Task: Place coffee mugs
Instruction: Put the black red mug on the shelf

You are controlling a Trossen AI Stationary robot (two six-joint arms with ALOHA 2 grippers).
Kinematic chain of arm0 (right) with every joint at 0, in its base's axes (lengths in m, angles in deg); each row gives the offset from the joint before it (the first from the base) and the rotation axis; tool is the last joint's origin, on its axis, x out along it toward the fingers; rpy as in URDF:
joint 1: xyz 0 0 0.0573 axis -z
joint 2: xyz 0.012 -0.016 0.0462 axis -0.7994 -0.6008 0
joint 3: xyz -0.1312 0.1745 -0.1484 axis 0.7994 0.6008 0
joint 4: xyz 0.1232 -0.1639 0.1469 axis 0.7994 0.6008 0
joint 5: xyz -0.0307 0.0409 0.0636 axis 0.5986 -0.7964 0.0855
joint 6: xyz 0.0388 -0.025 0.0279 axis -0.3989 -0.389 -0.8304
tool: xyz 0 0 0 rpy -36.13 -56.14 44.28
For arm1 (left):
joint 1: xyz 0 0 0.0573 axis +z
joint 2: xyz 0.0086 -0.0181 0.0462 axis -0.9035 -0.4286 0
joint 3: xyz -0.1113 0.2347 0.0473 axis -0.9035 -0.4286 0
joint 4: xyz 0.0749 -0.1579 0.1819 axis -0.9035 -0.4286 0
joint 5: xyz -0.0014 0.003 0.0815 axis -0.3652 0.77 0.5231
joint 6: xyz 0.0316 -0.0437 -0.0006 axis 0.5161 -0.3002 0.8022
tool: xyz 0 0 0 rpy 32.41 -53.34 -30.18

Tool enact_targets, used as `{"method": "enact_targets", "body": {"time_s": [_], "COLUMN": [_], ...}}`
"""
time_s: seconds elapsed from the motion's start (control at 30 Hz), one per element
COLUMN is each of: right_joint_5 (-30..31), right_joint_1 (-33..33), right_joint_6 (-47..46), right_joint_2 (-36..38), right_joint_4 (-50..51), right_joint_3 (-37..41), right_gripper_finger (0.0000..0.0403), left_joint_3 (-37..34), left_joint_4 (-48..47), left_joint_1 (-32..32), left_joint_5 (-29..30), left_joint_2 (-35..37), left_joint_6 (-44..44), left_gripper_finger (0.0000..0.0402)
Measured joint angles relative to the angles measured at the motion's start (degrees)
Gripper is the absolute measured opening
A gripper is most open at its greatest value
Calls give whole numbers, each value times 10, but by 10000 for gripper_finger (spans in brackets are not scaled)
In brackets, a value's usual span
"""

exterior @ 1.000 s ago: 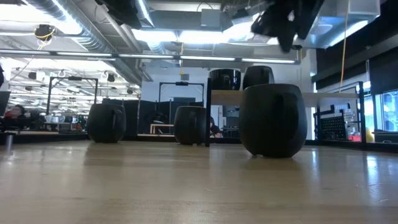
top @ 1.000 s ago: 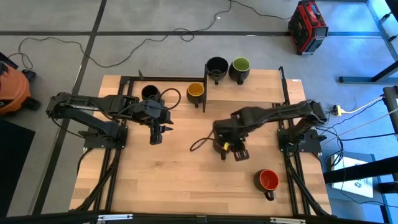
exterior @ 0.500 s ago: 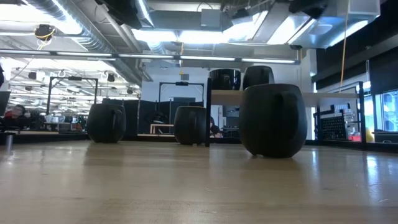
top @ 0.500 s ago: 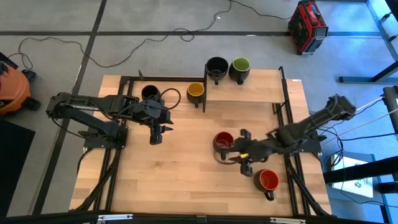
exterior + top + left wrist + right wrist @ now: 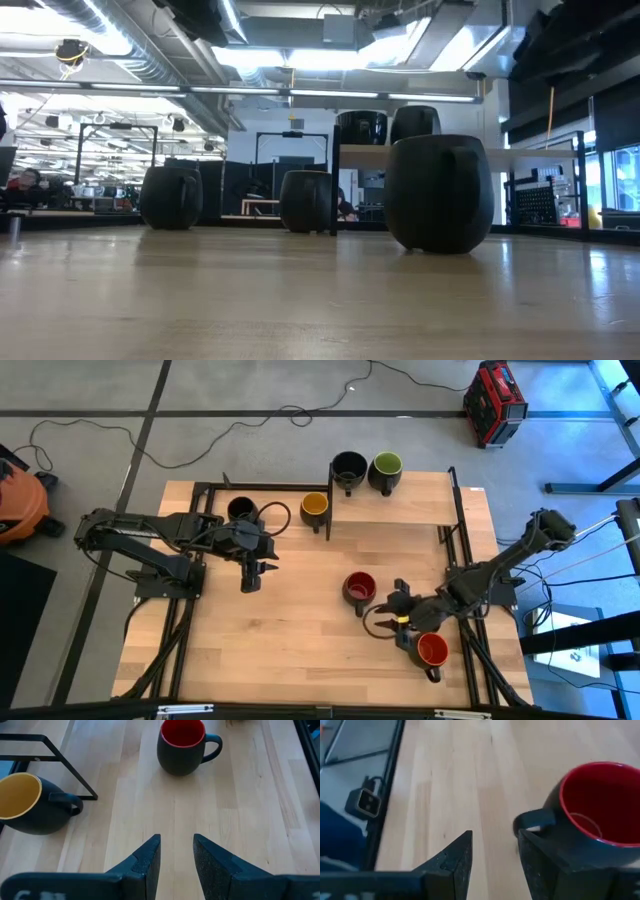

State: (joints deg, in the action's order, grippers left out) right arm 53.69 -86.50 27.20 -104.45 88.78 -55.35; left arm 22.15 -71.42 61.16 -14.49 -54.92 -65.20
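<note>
We can read no text, label, brand, number or sign anywhere in these views; nothing on the table or in the room beyond it carries lettering we can make out.

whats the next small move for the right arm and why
Probably ease the right gripper forward to straddle the handle of the dark red mug and close. Its fingers are open and empty, and in the right wrist view that mug's handle sits just ahead of them.
</note>
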Motion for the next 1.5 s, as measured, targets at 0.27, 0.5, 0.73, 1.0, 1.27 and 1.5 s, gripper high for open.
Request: {"method": "enact_targets", "body": {"time_s": [0.27, 0.5, 0.73, 1.0, 1.27, 1.5], "right_joint_5": [36, 50, 74, 95, 134, 146], "right_joint_1": [-4, -4, -3, -3, -3, -3], "right_joint_6": [0, 16, 46, 63, 89, 92], "right_joint_2": [-2, -54, -140, -199, -259, -325], "right_joint_4": [-155, -283, -365, -469, -576, -677], "right_joint_3": [125, 170, 171, 171, 171, 171], "right_gripper_finger": [144, 144, 144, 144, 144, 144], "left_joint_3": [0, 0, 0, 0, 0, 0], "left_joint_4": [0, 0, 0, 0, 0, 0], "left_joint_1": [0, 0, 0, 0, 0, 0], "left_joint_5": [0, 0, 0, 0, 0, 0], "left_joint_2": [0, 0, 0, 0, 0, 0], "left_joint_6": [0, -9, -16, -16, -16, -16], "left_gripper_finger": [110, 110, 110, 110, 110, 110]}}
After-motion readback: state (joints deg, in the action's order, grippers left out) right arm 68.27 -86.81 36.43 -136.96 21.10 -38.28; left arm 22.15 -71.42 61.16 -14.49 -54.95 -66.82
